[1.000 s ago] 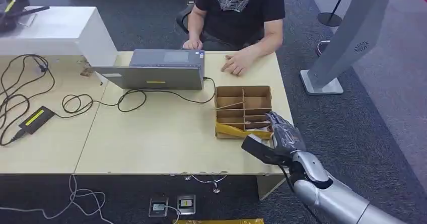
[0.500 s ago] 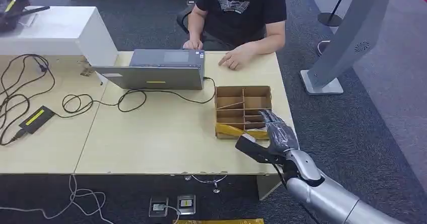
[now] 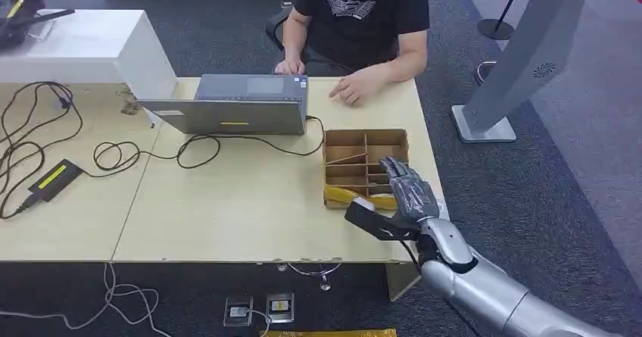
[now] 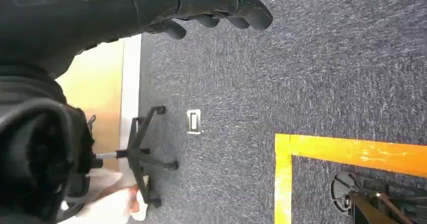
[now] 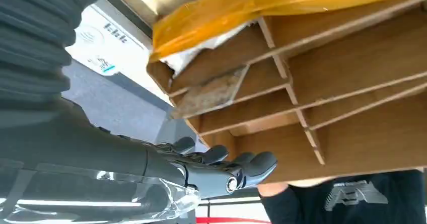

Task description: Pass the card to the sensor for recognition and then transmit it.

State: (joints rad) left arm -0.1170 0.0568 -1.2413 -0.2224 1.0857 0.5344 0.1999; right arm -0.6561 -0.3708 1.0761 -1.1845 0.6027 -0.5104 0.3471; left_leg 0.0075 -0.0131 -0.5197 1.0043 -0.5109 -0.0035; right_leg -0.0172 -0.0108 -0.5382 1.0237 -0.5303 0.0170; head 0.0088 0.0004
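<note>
My right hand (image 3: pixel 401 197) hovers with its fingers spread over the near right compartments of a brown cardboard divider box (image 3: pixel 365 136), holding nothing. The thumb sticks out toward the table's front edge. In the right wrist view the right hand's fingers (image 5: pixel 216 168) stretch out beside the box (image 5: pixel 302 83). A white flat piece (image 5: pixel 194 53) lies under yellow tape (image 5: pixel 262 2) in a corner compartment; I cannot tell if it is the card. A white flat device (image 5: pixel 100 43) with a printed symbol lies beside the box. My left hand (image 4: pixel 216 2) hangs over the carpet, holding nothing.
A person sits across the table with one hand (image 3: pixel 352 91) resting near the box. A grey laptop (image 3: pixel 242 106), looping black cables (image 3: pixel 113 155) and a power brick (image 3: pixel 53 178) lie on the table. A grey stand (image 3: pixel 515 72) rises on the carpet to the right.
My right hand has moved left and forward, from beside the box's near right corner to over its near compartments. The person's hand shifted slightly.
</note>
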